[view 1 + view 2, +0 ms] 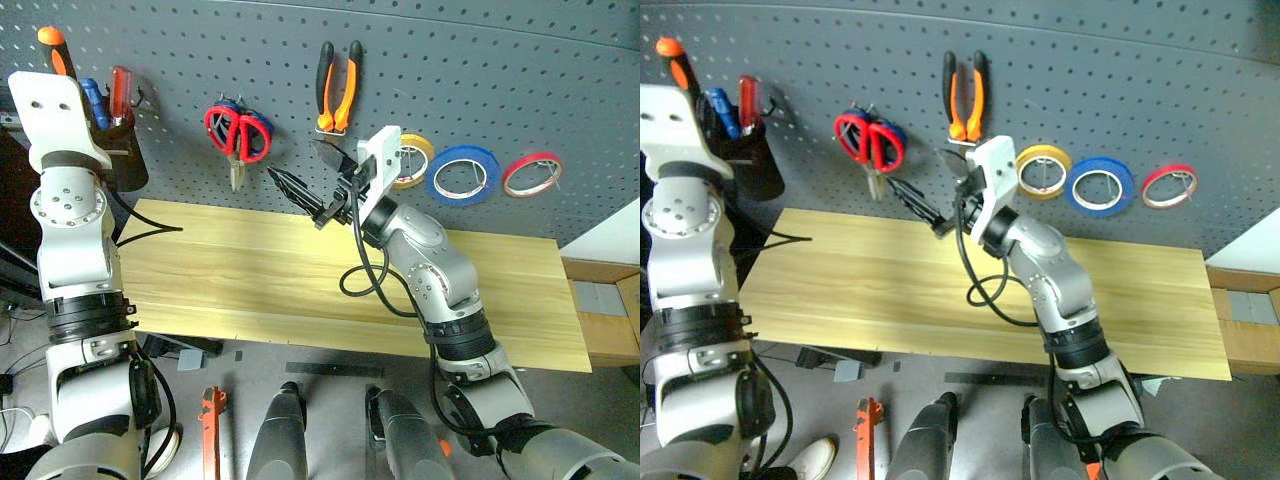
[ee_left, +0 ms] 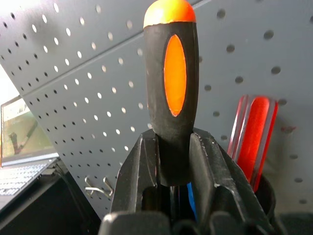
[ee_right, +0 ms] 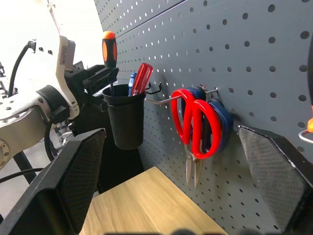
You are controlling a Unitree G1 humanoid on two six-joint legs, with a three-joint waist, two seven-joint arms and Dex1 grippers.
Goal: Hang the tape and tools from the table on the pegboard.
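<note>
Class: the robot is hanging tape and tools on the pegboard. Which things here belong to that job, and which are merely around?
Job: blue tape; red scissors; pliers; screwdriver, gripped by left gripper; pegboard; black cup; table.

Around: yellow roll; red roll; blue scissors.

A black cup (image 3: 125,120) of tools hangs beside blue-handled scissors (image 3: 218,125).

Grey floor (image 1: 250,365) at 6 o'clock. Cardboard box (image 1: 610,310) at 3 o'clock. Open laptop (image 2: 24,147) on a dark surface at 9 o'clock.
</note>
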